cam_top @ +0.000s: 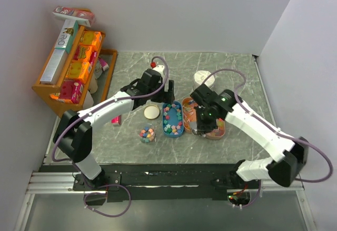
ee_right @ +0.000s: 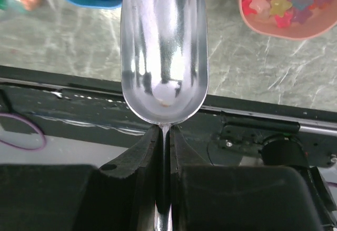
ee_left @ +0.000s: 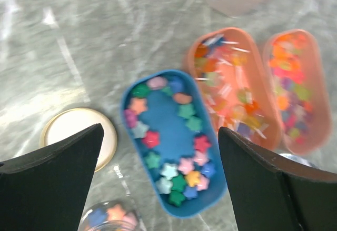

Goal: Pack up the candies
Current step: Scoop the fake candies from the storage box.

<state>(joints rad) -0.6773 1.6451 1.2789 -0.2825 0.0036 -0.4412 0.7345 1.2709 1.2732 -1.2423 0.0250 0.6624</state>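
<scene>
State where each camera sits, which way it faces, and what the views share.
Top external: fixed above, behind the arm bases, looking down on the grey marble table; the left arm and right arm show whole.
Left wrist: on the left arm, looking down between the fingers of the open left gripper at the blue oval tray of mixed-colour star candies.
Right wrist: on the right arm, looking down past the shiny metal scoop clamped in the right gripper.
Shared: all show the blue oval tray.

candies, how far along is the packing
Early. The jar holds a few candies, a lid lying beside it. The right pincer grips a scoop; the left pincer hangs open over the blue tray. Most candies sit in that tray and two orange trays.
</scene>
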